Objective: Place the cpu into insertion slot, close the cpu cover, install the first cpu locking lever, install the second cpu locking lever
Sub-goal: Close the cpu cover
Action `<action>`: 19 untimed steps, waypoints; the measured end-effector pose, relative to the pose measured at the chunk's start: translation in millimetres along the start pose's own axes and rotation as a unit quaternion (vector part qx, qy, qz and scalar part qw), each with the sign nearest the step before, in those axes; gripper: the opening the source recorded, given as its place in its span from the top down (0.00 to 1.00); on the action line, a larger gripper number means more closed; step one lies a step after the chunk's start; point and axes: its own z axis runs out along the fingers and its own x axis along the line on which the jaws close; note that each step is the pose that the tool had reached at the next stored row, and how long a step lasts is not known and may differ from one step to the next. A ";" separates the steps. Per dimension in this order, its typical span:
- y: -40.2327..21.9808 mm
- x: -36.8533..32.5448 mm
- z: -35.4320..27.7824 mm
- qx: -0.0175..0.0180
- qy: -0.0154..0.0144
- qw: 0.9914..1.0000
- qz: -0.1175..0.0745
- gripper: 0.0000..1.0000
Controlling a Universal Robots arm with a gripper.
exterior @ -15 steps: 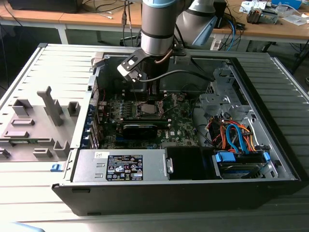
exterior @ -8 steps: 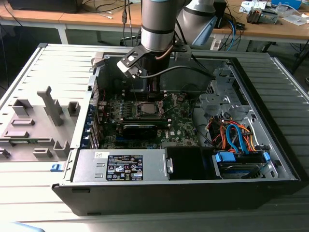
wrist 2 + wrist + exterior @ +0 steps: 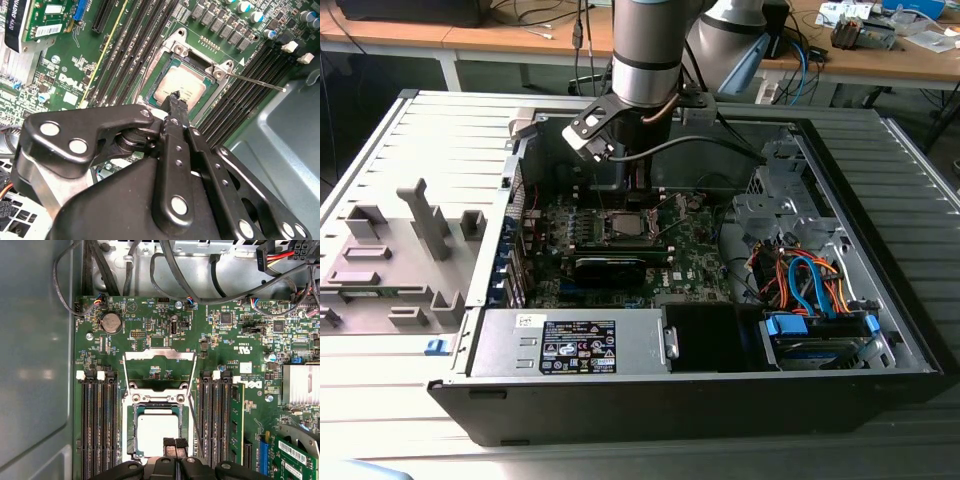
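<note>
Gripper: the gripper (image 3: 175,444) is clenched, pads together, with nothing between them. Its tips sit over the cpu; contact cannot be confirmed.
Cpu: the cpu (image 3: 156,429) lies flat in the insertion slot (image 3: 131,432), silvery top up, just below the tips.
Lever: one locking lever (image 3: 194,422), a thin rod, is unlatched. Its long axis runs along the slot's side.
Cover: the cpu cover (image 3: 159,356) stands open at the slot's right edge, over the motherboard (image 3: 150,320).
Markings: white print on the motherboard and a label (image 3: 577,347) on the power supply (image 3: 500,340) at the computer case (image 3: 700,400) near edge; not transcribed.
</note>
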 end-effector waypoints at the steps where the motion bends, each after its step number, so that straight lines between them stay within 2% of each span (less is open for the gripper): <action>1: 0.0 0.0 0.0 0.000 0.000 1.000 0.000 0.89; 5: 0.3 -1.8 0.0 0.000 0.000 1.000 0.000 0.89; 13: 6.8 -3.1 0.0 0.000 -0.001 1.000 0.000 0.89; 19: 7.4 -3.7 0.1 0.000 -0.001 1.000 0.000 0.89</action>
